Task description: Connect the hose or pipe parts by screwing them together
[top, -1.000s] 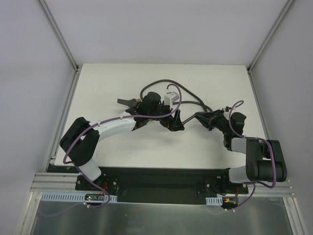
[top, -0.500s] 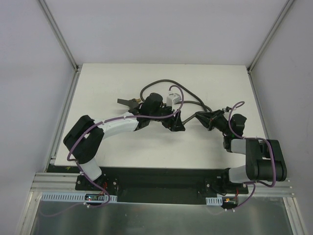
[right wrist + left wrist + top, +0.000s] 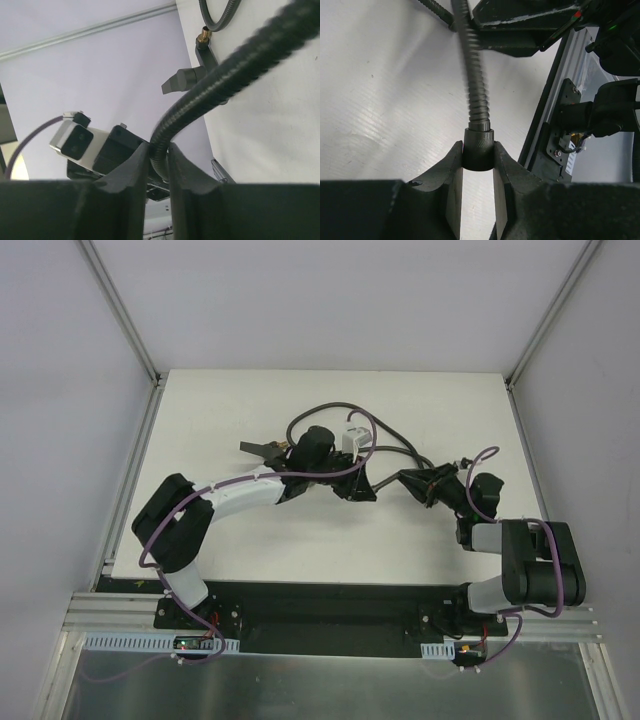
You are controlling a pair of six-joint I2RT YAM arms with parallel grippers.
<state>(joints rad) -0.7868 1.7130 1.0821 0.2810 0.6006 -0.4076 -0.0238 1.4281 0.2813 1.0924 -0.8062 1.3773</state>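
Reaching inward over the white counter (image 3: 220,410), both arms bent at the elbow, wrists facing each other. The left pincer (image 3: 478,156) clamps the end connector (image 3: 479,144). The right pincer (image 3: 159,155) is opening around the hose (image 3: 330,407) mid-length. The T-fitting (image 3: 262,450) lies beside the left wrist.

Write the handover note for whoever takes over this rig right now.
Left gripper: fingers shut on the hose end connector.
Right gripper: fingers opening around the hose, further along its length.
T-fitting: lies on the table, apart from the hose end, in neither gripper.
Done: hose gripped at the end connector.
Left: bring the connector to a brass thread of the T-fitting and screw them together; nothing is joined yet.
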